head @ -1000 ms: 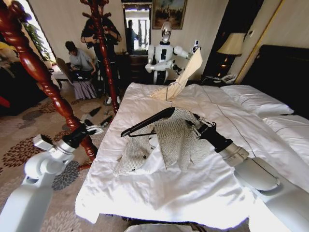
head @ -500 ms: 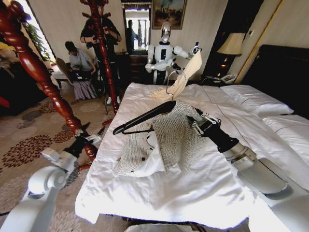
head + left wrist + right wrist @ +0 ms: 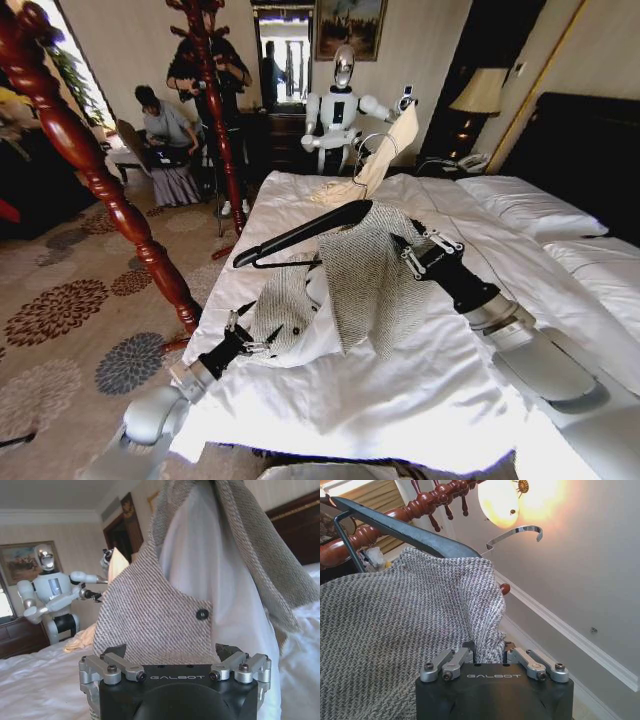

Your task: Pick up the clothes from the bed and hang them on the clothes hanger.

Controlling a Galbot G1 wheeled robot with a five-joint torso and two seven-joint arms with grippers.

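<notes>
Our right gripper (image 3: 412, 250) pinches the jacket (image 3: 365, 275) half-draped on the hanger (image 3: 300, 233); left gripper (image 3: 250, 340) spread wide at its hem on the bed (image 3: 400, 400).

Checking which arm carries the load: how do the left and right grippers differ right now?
The right gripper is raised above the bed, shut on the jacket where it drapes over the black hanger. The left gripper sits low at the bed's near left edge, open, at the jacket's buttoned hem and gripping nothing. The right arm comes across the duvet; the left rises from beside the bed. Both point at the same jacket.
</notes>
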